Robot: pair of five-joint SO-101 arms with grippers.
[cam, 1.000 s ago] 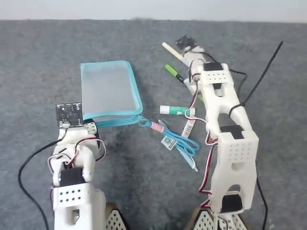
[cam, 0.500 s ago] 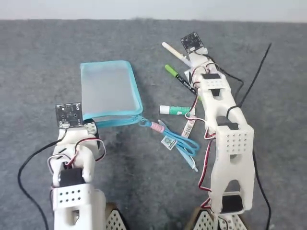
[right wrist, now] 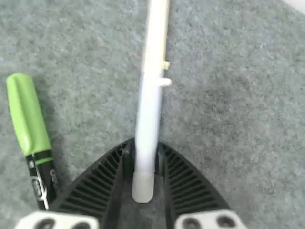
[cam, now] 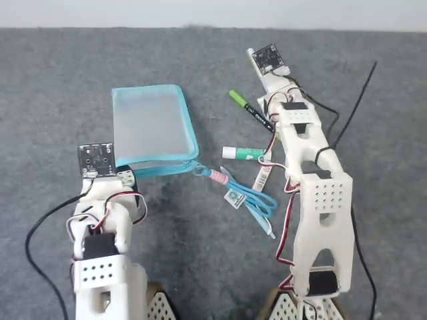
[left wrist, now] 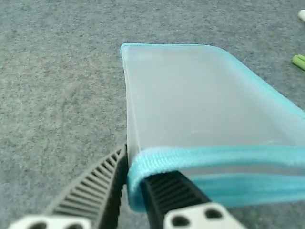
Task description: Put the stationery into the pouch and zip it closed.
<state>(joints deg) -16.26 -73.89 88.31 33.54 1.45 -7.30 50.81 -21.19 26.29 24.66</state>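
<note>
My left gripper (left wrist: 135, 167) is pinched down on the pouch (left wrist: 200, 109). The two ribbed fingers are closed to a narrow gap, with the blue zip-side edge caught between them right at one corner. The pouch lies flat on the grey mat (cam: 60, 80) in front of my left arm. It is a frosted, see-through pouch trimmed in light blue, and its near edge is the one I am gripping. I cannot tell from here whether the zip along that edge is open.

My right gripper (right wrist: 143, 164) is stretched out toward the far side of the mat, well apart from the pouch. It is closed around a white pen (right wrist: 151, 95). The pen's blunt end sits deep between my fingers, and the rest of it sticks straight out ahead of the tips, with a small clip partway along.

A green marker (right wrist: 28, 114) lies on the mat just beside that gripper. It has a green cap and a dark barrel, and it lies at a slant, not touching my fingers.

Nearer to me, between the pouch and my right arm, a small tube (cam: 241, 153) with a green end lies on its side. Below it a blue strap (cam: 257, 200) with a pink piece and some paper tags trails across the mat, and its upper end reaches the pouch's near right corner.
</note>
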